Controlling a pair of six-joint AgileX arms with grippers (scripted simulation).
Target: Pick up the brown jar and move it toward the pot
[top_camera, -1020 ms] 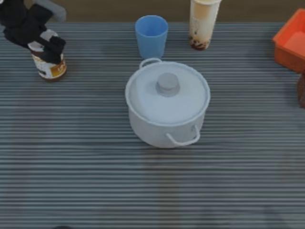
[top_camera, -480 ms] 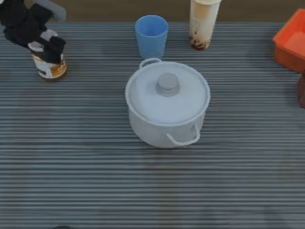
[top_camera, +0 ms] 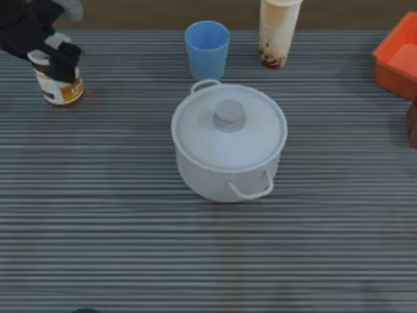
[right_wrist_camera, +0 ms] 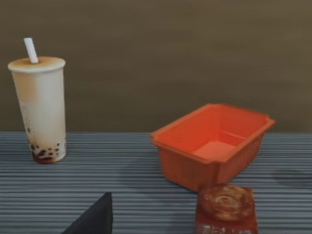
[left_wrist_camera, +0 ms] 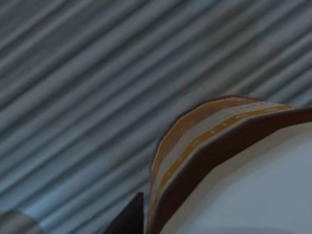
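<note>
The brown jar [top_camera: 62, 91], with its white-and-orange label, is at the table's far left, and my left gripper [top_camera: 53, 57] is shut on its top from above. The left wrist view shows mostly striped table, with the jar's label band and white lid [left_wrist_camera: 209, 141] in the lower right, with one dark fingertip [left_wrist_camera: 129, 218] against its side. The white pot [top_camera: 228, 140], lid on with a grey knob, stands mid-table well to the right of the jar. My right gripper is out of the top view. Only one dark fingertip [right_wrist_camera: 93, 218] shows in its wrist view.
A blue cup [top_camera: 207, 47] and a tall cream cup [top_camera: 277, 31] stand behind the pot. An orange tray [top_camera: 397, 59] sits at the far right edge, with a reddish block [right_wrist_camera: 226, 209] just in front of it.
My left gripper and the jar it holds have shifted a little toward the top view's upper left. The pot and cups have not moved.
</note>
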